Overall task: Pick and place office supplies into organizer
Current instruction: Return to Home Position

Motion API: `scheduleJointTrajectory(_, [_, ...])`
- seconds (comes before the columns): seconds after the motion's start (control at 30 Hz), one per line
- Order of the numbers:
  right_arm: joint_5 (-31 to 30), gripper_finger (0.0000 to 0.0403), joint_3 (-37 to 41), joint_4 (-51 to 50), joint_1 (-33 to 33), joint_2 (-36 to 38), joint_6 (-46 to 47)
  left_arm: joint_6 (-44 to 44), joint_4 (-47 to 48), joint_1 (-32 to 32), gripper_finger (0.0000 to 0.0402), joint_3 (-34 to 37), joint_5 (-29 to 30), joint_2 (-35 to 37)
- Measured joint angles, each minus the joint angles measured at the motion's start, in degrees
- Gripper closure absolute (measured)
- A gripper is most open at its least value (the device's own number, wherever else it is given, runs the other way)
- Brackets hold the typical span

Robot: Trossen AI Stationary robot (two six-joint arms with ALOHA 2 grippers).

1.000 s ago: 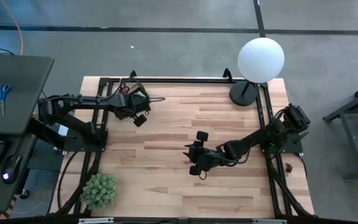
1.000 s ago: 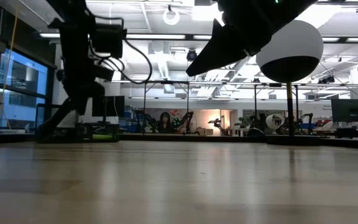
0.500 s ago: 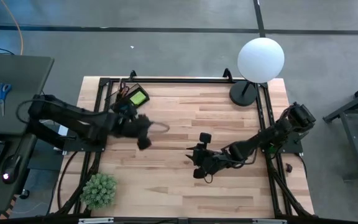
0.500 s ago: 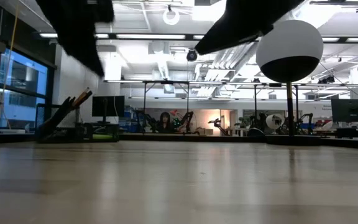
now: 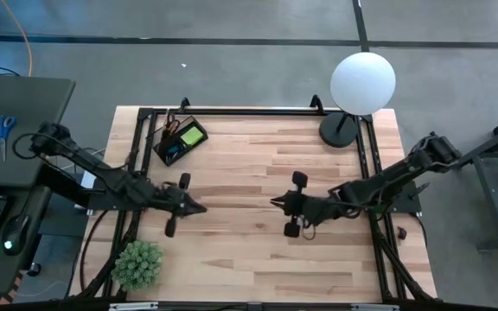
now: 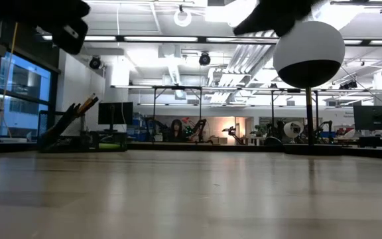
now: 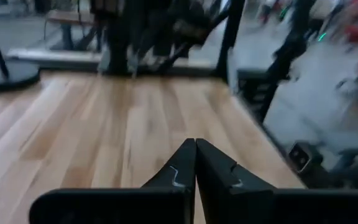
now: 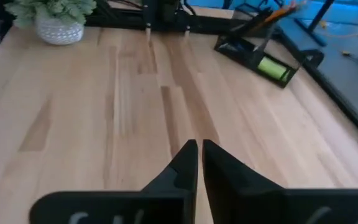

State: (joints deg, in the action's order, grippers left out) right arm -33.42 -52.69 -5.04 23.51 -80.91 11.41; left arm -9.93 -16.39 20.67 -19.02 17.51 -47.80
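The black organizer stands at the table's far left and shows again in the right wrist view. A green sticky-note pad lies in it. Pencils stick up out of it at a slant. My left gripper hangs above the wood near the organizer's near side, shut, level and pointing toward the table's right; nothing is between its fingers. My right gripper hovers over the table's middle, pointing left toward it, shut and empty. More than a hand's width separates the two.
A lamp with a white globe stands on its round black base at the far right corner. A green potted plant sits at the near left corner. Black frame rails run along the table's edges. Bare wood lies below both grippers.
My left gripper has swung from above the organizer toward the table's near side and middle, tipping up from pointing down to level. My right gripper has risen, drawn back toward the right edge, and its fingers have shut with nothing in them.
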Motion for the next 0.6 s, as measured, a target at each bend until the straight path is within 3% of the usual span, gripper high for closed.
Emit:
scheduleJointTrajectory(0.13, [2.6, 0.0398, 14.0, 14.0, -2.4, 6.4, 0.1, 1.0, -6.8, -3.8, 0.0402, 7.7, -7.1, 7.5])
scheduleJointTrajectory(0.4, [6.0, 0.0401, 40.3, 43.4, -5.7, 20.8, -1.2, -0.1, -4.3, -16.5, 0.0402, 13.3, -19.7, 18.8])
scheduleJointTrajectory(0.6, [3.9, 0.0401, 51.9, 50.0, -3.8, 30.9, -0.3, -0.1, 6.3, -19.7, 0.0402, 13.8, -18.7, 25.1])
